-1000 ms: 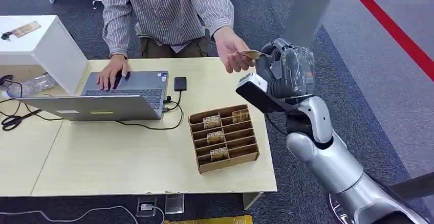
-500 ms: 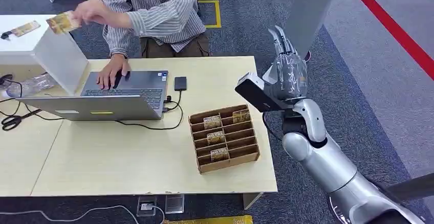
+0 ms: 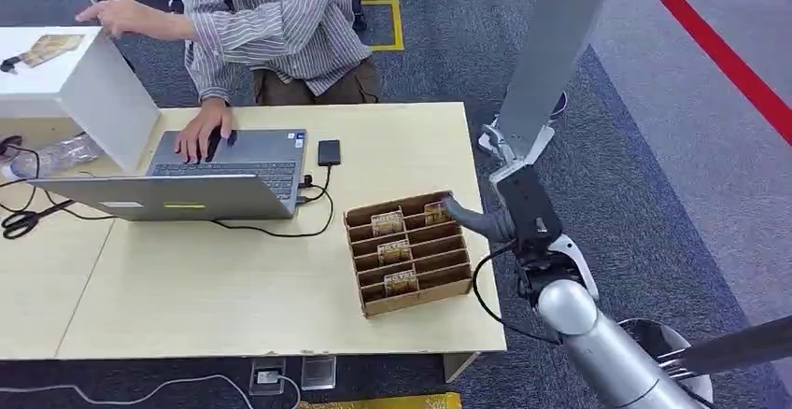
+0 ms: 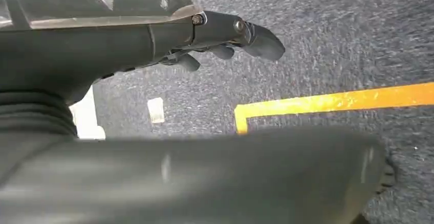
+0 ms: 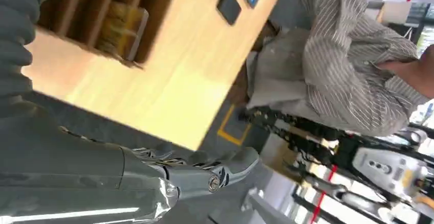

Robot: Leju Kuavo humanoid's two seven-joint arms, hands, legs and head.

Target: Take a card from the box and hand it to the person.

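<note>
Grey carpet with a yellow floor marking lies under my left robot hand, which hangs by the floor with its fingers loosely apart and nothing in them. Nearest me on the pale wooden worktop stands the brown slotted cardboard box, with several tan cards upright in its compartments. My right robot hand sits just beside the box's far right corner, its fingers parted and holding nothing, as the right wrist view also suggests. Beyond the box are an open silver laptop and the person in a striped shirt, one hand on the keyboard, the other reaching toward a white cabinet top where a tan card lies. I judge that one handover is complete; more cards wait if another is wanted.
</note>
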